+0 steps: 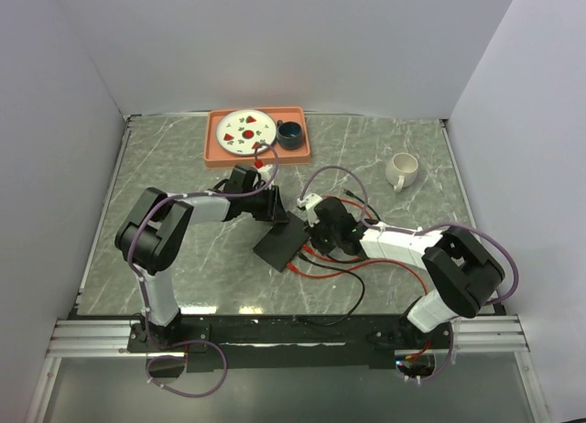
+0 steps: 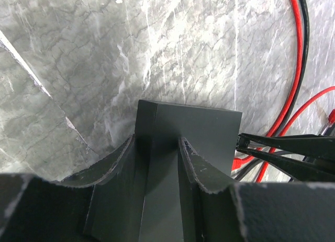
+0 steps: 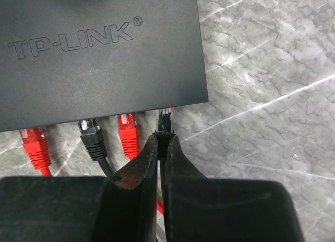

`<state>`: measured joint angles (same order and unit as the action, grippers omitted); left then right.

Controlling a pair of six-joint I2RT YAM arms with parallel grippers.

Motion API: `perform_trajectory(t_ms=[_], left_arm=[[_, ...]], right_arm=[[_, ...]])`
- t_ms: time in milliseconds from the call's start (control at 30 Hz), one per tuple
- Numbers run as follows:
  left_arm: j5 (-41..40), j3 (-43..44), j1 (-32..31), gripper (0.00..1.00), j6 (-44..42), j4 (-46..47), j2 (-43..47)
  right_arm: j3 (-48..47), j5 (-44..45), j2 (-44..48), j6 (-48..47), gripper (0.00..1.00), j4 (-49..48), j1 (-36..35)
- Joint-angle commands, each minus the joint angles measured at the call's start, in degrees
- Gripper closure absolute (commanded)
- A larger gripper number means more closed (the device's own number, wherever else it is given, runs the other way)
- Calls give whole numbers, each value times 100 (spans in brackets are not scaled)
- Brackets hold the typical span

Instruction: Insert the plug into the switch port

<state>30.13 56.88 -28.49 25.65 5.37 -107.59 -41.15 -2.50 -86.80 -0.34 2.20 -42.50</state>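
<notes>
While your right gripper [image 3: 163,143] pinches the plug [image 3: 165,121], its tip at the port edge of the switch [image 3: 104,69] beside a red plug [image 3: 128,131], your left gripper [image 2: 157,145] clamps the opposite end, mid-way across the surface [image 1: 174,167].

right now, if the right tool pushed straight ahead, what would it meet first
The switch: the plug pinched in the right tool sits at its port edge, though how deep is unclear.

Marble table [image 1: 165,167] bears switch [image 1: 281,244], tray [image 1: 211,150], mug [image 1: 401,170], cables [image 1: 322,275].
</notes>
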Motion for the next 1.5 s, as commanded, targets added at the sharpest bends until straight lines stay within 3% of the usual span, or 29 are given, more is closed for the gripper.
perform_trajectory(t_ms=[0, 833, 1100, 1467], left_arm=[[679, -450, -833, 99, 125, -862, -403], [810, -863, -1088, 99, 291, -422, -429], [889, -1100, -1203, 99, 467, -194, -394], [766, -1373, -1238, 99, 529, -71, -236]], right_arm=[[-667, -611, 15, 324, 100, -2223, 5], [-1502, -734, -372, 420, 100, -2856, 321], [-1370, -190, -530, 728, 100, -3524, 374], [-2257, -154, -1066, 965, 100, -3226, 638]])
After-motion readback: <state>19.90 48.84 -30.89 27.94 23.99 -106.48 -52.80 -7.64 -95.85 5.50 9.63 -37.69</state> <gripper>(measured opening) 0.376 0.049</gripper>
